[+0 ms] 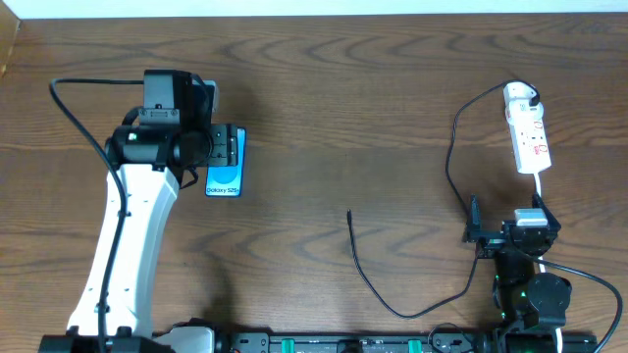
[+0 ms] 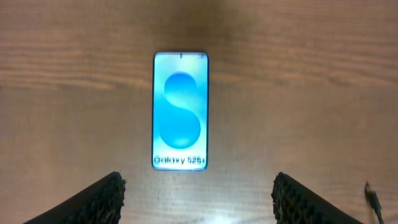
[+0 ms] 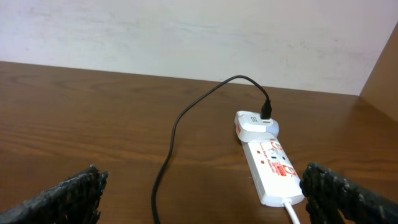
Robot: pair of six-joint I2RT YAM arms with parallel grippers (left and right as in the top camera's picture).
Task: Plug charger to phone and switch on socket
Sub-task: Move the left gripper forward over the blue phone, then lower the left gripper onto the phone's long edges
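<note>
Though partly open, left claw [image 2: 199, 191] empty.

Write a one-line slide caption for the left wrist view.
Left gripper, partly open, hovers over the phone lying screen-up on the wooden table; the charger tip shows at lower right.

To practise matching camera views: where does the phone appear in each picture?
Overhead: the phone lies left of centre, its upper end hidden.
Left wrist: the phone is in the middle, screen up.
Right wrist: not in it.
Shared landmark: the charger, seen in all three views.
</note>
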